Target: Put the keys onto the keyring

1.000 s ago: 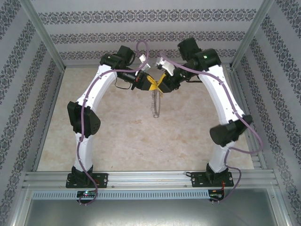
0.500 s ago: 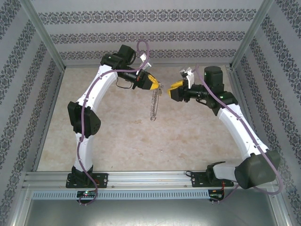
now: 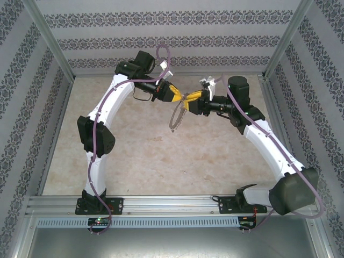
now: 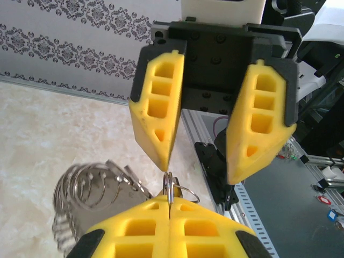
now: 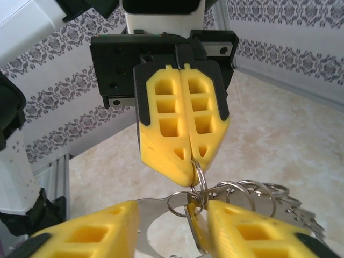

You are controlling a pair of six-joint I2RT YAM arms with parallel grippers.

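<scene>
My left gripper (image 3: 180, 98) is shut on a small split ring (image 4: 170, 187) at the top of the keyring (image 3: 176, 117). The keyring, a large silvery hoop fringed with small rings, hangs below it above the table. The hoop's fringe (image 4: 88, 196) bunches at the lower left of the left wrist view. My right gripper (image 3: 188, 103) faces the left one tip to tip, jaws open. In the right wrist view the left gripper (image 5: 194, 164) pinches the split ring (image 5: 199, 171). The yellow-headed key (image 5: 194, 228) hangs from a small ring, against the inner face of my right finger (image 5: 252, 231). The right gripper (image 4: 199, 173) is about level with the pinched ring.
The marble-patterned table (image 3: 134, 156) lies under the hanging hoop. Patterned walls close in the back and both sides. An aluminium rail (image 3: 172, 203) with both arm bases runs along the near edge.
The right arm pulled away to the right half a second ago and has come back to the left gripper. The hanging hoop now tilts. The left gripper stayed shut in place.
</scene>
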